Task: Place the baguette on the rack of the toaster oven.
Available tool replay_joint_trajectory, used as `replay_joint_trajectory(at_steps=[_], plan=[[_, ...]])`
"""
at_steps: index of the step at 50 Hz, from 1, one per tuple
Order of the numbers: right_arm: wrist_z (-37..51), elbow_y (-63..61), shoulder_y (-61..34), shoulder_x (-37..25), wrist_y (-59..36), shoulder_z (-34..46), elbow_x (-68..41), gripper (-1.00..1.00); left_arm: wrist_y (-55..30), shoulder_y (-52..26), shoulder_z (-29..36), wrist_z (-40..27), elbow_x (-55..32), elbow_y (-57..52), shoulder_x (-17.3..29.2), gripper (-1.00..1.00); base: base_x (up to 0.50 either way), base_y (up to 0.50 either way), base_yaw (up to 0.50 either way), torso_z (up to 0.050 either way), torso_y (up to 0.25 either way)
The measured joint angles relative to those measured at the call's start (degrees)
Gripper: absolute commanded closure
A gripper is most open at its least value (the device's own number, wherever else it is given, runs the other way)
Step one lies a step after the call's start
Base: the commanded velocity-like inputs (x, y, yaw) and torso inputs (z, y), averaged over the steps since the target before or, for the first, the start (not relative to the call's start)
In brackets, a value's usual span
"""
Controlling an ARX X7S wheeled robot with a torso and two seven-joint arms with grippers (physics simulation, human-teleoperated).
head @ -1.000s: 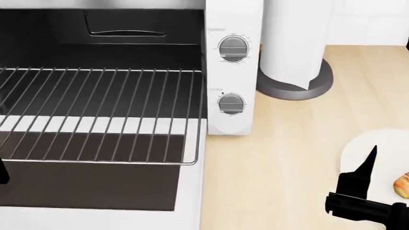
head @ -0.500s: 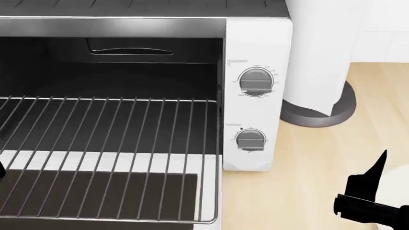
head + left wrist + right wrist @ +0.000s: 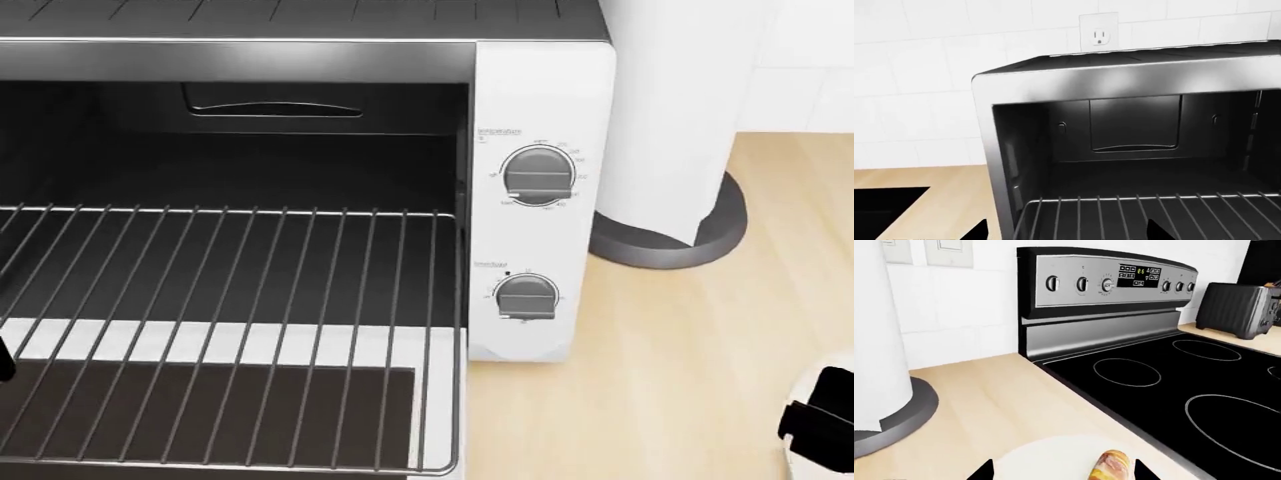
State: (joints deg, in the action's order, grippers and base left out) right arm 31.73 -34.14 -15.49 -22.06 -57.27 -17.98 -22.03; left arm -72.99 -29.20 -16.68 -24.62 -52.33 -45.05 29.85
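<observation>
Since half a second ago: right gripper has dropped from an upright black finger at 4 o'clock of the head view to a dark stub at the frame's edge; oven and rack sit almost unchanged.
Right gripper: in the right wrist view two dark fingertips show spread apart, one on each side of the plate; jaws spread, gripping nothing.
Baguette: golden with reddish slashes, lying on the white plate between the spread jaws, not touching either fingertip; only its far end shows. It is out of the head view.
Plate: white, on the pale wood bench, near the edge of the black stove.
Left gripper: two dark tips at 6 o'clock of the left wrist view, set well apart before the oven mouth; jaws spread and empty.
Rack: thin metal bars, drawn forward out of the cavity over the lowered door; bare.
Toaster oven: white side panel with two grey knobs, one above the other, at 3 o'clock of the rack; dark interior open.
Paper towel roll: white, upright on a dark grey round base, at 2 o'clock of the oven, just beside it.
Stove: ring burners and a steel control panel at the rear, a dark toaster beyond.
Wall outlet: on white tile behind the oven.
</observation>
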Motion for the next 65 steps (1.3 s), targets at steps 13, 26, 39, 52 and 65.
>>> replay_joint_trajectory(at_steps=[13,26,39,52,65], plan=[[6.87,3.82,-3.98,2.37,-6.83,-2.46,1.69,-1.0,0.61,0.57,0.04,-0.42,-0.34,0.01,0.17,-1.0,0.0,0.0,0.0,0.0,0.0],[9.8,8.41,-8.19,5.0,-8.83,-3.95,1.72,-1.0,0.98,0.77,-0.01,-0.97,-1.26,0.03,0.71,-1.0,0.0,0.0,0.0,0.0,0.0],[10.45,17.68,-16.05,6.56,-9.7,-4.49,0.84,-1.0,1.36,0.73,-0.2,-1.66,-2.41,0.25,1.41,-1.0,0.0,0.0,0.0,0.0,0.0],[10.79,27.15,-20.08,6.65,-5.93,-4.81,2.13,-1.0,1.92,1.28,-0.19,-2.48,-3.28,0.56,1.89,-1.0,0.0,0.0,0.0,0.0,0.0],[10.43,32.17,-20.91,6.63,-2.3,-5.88,2.49,-1.0,2.34,1.84,0.08,-3.41,-4.16,0.51,2.47,-1.0,0.0,0.0,0.0,0.0,0.0]])
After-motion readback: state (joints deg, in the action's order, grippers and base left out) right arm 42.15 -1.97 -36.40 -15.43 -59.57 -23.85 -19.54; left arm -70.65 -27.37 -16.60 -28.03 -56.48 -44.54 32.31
